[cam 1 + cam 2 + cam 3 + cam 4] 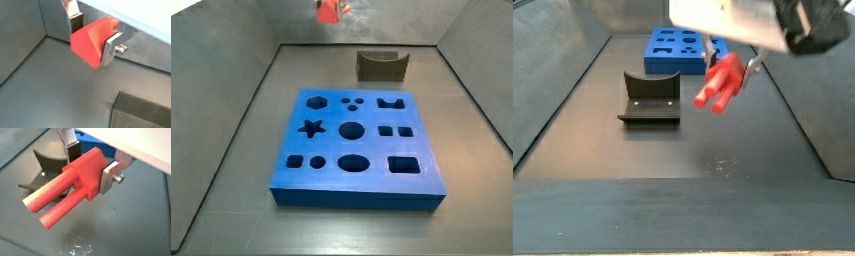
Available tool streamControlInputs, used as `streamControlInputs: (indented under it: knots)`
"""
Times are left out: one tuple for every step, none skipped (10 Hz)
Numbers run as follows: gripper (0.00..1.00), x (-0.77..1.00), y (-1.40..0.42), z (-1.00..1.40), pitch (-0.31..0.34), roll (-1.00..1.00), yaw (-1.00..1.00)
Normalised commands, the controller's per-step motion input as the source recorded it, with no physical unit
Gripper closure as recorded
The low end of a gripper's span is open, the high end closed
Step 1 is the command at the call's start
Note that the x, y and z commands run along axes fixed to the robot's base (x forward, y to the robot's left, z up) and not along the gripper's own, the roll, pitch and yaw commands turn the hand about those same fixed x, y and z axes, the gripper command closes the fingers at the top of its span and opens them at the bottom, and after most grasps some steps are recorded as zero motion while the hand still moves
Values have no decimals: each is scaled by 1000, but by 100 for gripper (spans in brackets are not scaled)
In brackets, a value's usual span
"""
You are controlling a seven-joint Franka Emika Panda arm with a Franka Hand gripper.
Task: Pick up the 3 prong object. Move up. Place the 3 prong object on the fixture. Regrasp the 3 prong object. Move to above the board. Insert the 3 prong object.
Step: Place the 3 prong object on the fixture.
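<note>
Floor (472,205): flat dark grey sheet, matte, fenced by upright grey metal walls (231,30) on the sides; a few pale scuffs on it in a side view and a wrist view.

Board (356,150): blue slab lying flat mid-floor, cutouts open to the top (star, circles, squares, hexagon among them). All cutouts that show look unfilled.

Fixture (649,98): dark block with raised sides and a U notch, standing on the floor just beyond the board's far edge in a side view, apart from it. Notch holds nothing.

Claw (90,163): up in the air, well clear of the floor, silver fingers (111,49) pinching the 3 prong object (70,184) across its flat red body. Prongs slant downward and away from the claw in a side view (722,80). Piece hangs above the floor, off to one side of the fixture, touching neither fixture nor board
</note>
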Motion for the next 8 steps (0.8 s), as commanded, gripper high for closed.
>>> streamControlInputs:
  knots:
    - [100,-11,-1,746,50,-10,-6]
    - [100,-2,2,536,57,-12,-7]
    - [100,4,4,374,68,-14,-8]
    - [100,11,6,214,79,-17,-9]
    - [100,1000,-506,112,-6,-124,1000]
    - [100,1000,-500,84,-10,-123,1000]
    - [100,1000,-399,67,17,-141,1000]
    - [100,1000,-346,55,37,-164,1000]
